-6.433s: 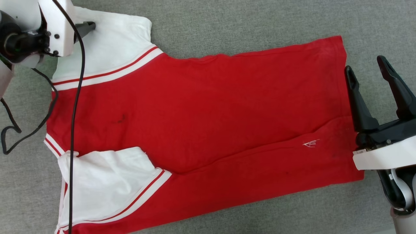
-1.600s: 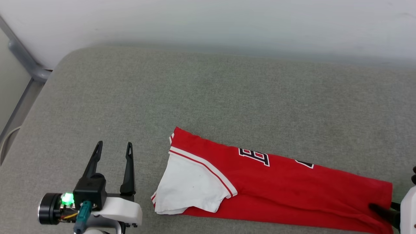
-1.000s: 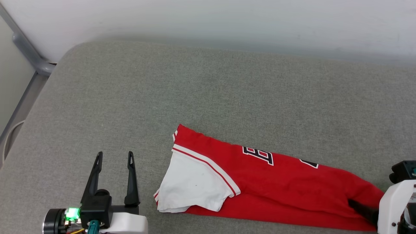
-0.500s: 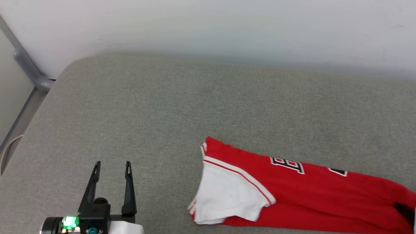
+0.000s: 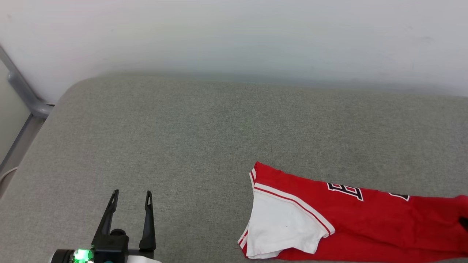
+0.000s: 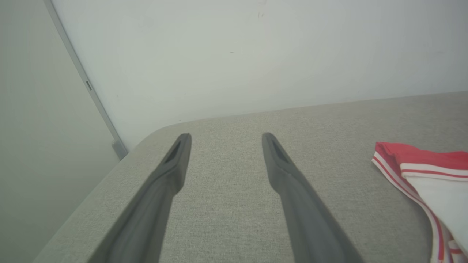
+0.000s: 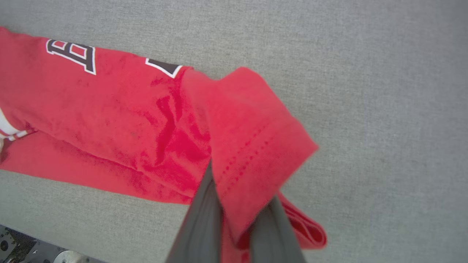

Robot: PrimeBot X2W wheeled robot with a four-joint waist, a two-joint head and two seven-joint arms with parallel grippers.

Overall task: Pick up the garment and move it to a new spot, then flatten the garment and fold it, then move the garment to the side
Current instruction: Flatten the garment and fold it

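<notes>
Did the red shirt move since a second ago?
Yes. The shirt slid right, farther from the left corner of the cushion, pulled by the right pincer shut on its hem.

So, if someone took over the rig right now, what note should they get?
The left gripper is open and empty, hovering over the grey pad, apart from the garment.
The right gripper is shut on the garment's hem end, which is lifted off the pad.
The garment is a long lengthwise-folded strip, white sleeve on top at the end away from the grip.
Done: it appears flattened and folded lengthwise.
Left: probably finish the fold, move it aside, release.
</notes>
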